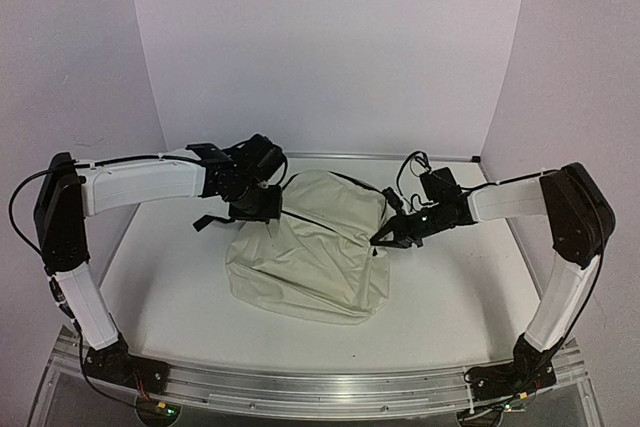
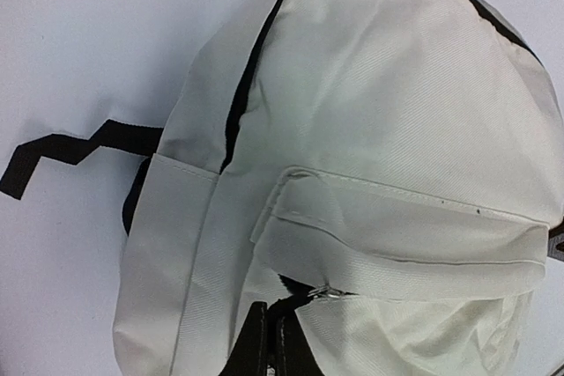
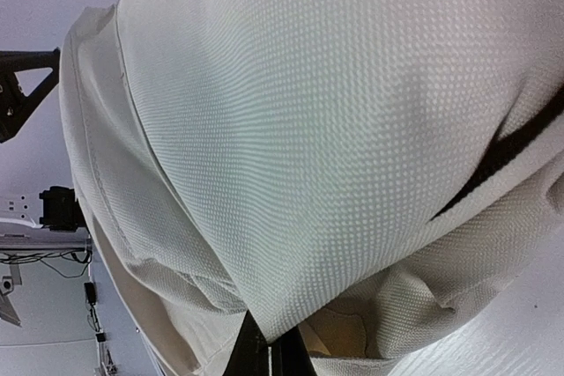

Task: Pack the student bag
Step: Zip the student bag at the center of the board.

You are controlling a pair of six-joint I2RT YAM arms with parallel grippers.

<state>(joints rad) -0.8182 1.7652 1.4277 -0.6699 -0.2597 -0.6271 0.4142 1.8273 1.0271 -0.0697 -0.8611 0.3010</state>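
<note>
Now, left claw (image 1: 252, 209): fingers pressed together, pinching the black zipper pull of the front pocket.
Right claw (image 1: 388, 234): fingers closed tight on a fold of the cream cloth, which bunches right at its tips.
Student bag (image 1: 310, 252): between the two claws and touching both. Its bulk spreads ahead of the left claw and rises over the right claw's tips, filling that wrist view.
Zipper pull (image 2: 328, 291): between the left claw's tips, at the end of the pocket flap.
Black strap (image 2: 62, 151): well off to the left claw's side, lying kinked on the table.
Table (image 1: 170, 277): white, under the bag and both claws.
</note>
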